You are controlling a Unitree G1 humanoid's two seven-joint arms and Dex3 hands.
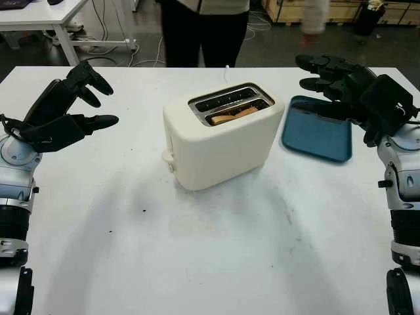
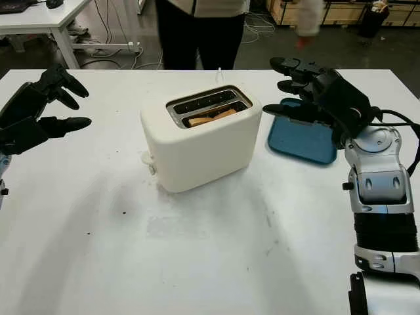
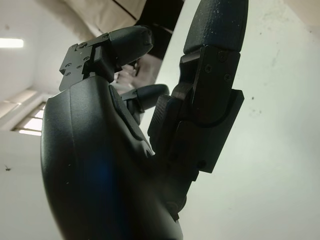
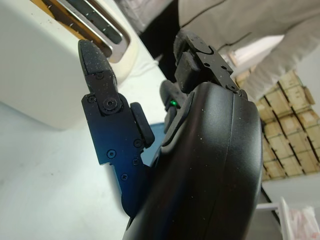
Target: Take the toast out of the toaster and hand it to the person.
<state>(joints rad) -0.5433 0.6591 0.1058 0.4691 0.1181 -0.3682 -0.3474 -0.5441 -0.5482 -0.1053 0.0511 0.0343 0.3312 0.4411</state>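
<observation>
While nothing is held by either hand, the fingers point(image 1: 98, 82) of the left hand point(image 1: 62, 111) are seen apart but curled inward, raised above the tabletop point(image 1: 210, 262) well to the left of the toaster point(image 1: 220, 134). The right hand point(image 2: 315, 92) is held open with its fingers point(image 2: 289, 65) stretched out toward the toaster, and it is poised over the near edge of a blue tray point(image 1: 318, 134) without any contact being visible. In the right wrist view one finger point(image 4: 100, 75) is seen just in front of the toaster's cream wall point(image 4: 30, 70), with a gap between them. The toaster is placed near the middle of the tabletop, turned at an angle, with its lever on the side facing the left hand. A slice of toast point(image 1: 234, 114) is seated in the nearer of the two slots, its brown top edge showing just at the slot's rim; the farther slot appears dark. The blue tray is laid flat just to the right of the toaster. At the far edge of the tabletop a person point(image 1: 203, 29) in dark trousers is seen standing, with a blurred hand point(image 2: 308, 20) raised to the right.
</observation>
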